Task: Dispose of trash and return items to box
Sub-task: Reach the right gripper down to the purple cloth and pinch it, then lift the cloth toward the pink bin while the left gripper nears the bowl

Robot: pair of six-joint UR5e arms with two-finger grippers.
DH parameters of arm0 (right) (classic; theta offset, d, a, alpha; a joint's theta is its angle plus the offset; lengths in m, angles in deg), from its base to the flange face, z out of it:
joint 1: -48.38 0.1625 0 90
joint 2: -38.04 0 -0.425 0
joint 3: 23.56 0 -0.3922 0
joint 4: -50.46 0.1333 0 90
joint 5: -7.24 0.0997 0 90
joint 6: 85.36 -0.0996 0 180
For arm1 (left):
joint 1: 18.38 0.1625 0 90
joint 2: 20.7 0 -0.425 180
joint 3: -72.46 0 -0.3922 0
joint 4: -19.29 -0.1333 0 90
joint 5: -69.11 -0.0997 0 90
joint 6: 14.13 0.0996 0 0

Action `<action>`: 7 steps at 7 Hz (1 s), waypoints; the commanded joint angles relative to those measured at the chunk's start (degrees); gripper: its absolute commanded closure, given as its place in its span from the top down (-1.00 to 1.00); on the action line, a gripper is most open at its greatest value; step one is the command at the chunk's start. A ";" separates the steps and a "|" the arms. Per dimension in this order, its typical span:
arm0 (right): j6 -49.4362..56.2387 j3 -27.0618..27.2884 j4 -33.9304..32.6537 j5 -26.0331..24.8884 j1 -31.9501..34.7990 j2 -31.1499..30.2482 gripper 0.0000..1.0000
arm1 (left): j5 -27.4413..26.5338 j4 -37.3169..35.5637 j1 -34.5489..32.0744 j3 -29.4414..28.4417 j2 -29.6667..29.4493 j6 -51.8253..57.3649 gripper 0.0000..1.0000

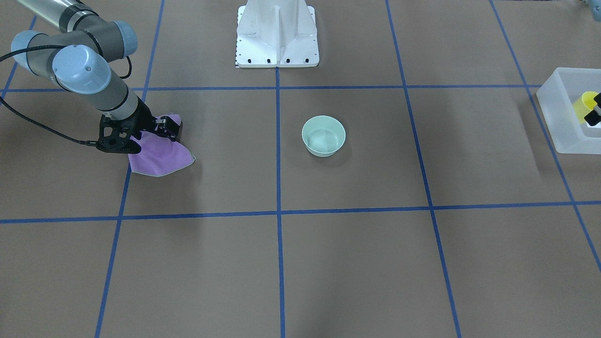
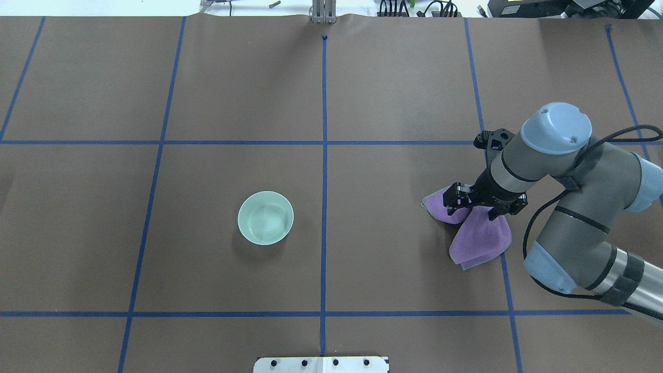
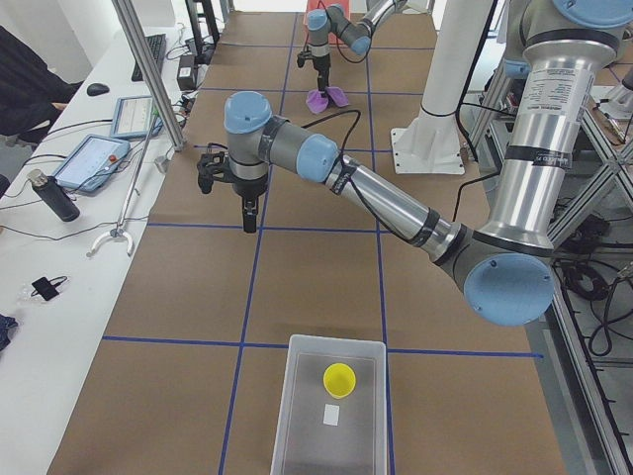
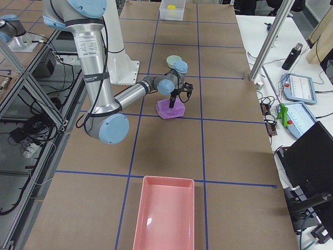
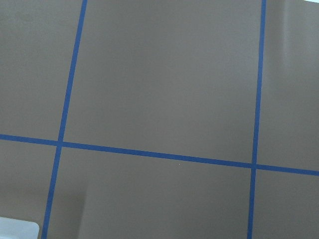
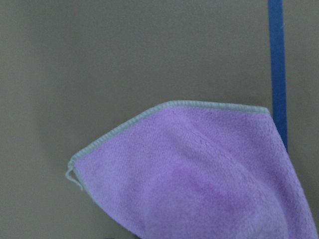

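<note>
Overhead exterior: R gripper (image 4: 171, 103) is down on the purple cloth (image 2: 481, 238), on the table's R side by a blue tape line. Fingers are wide open, just starting to close on the cloth near its middle. The cloth bunches up under the gripper, w/ one lobe each side and its edges on the table (image 2: 393, 93). R wrist cam shows only cloth, a hemmed corner and bare table; no fingers in shot.

Bowl (image 2: 265, 217) sits upright, mouth up, just L of the centre tape line. It's well apart from the cloth and from both grippers, and not in the bin (image 3: 297, 396).

Cup (image 3: 339, 379) is inside the bin, near a small white label (image 3: 332, 415). Bin stands at the table's far L end.

L gripper (image 3: 248, 226) hangs above the table, fingers pointing down, apart from the bin and nothing seen in it. Can't tell if fingers are apart or together. L wrist cam shows table, tape lines and a bin corner at bottom-left.

Pink tray (image 4: 141, 213) sits at the table's R end, well apart from the cloth.
</note>
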 commanded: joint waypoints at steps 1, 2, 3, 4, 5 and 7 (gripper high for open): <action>0.68 1.57 -0.33 -1.39 -0.42 -0.84 -1.00 | 0.03 -0.01 1.65 0.22 -1.45 -4.79 0.96; 0.68 2.63 -1.46 -1.23 1.05 -0.93 -1.00 | 0.11 -0.01 2.01 0.40 -1.36 -5.08 0.96; 1.38 4.20 -5.65 -1.49 2.72 -0.93 -1.00 | 0.11 0.34 4.36 0.32 -1.36 -6.30 0.96; 1.91 7.09 -6.65 -1.49 4.31 -0.84 -1.00 | 0.03 1.12 6.82 0.49 -1.62 -10.23 0.96; 1.91 10.78 -7.97 -0.97 6.93 -1.80 -1.00 | 0.03 2.96 9.20 0.40 -2.06 -12.79 0.96; 2.09 17.98 -16.55 -0.79 13.50 -1.72 -1.00 | -4.94 8.22 19.61 1.10 -4.95 -27.83 0.96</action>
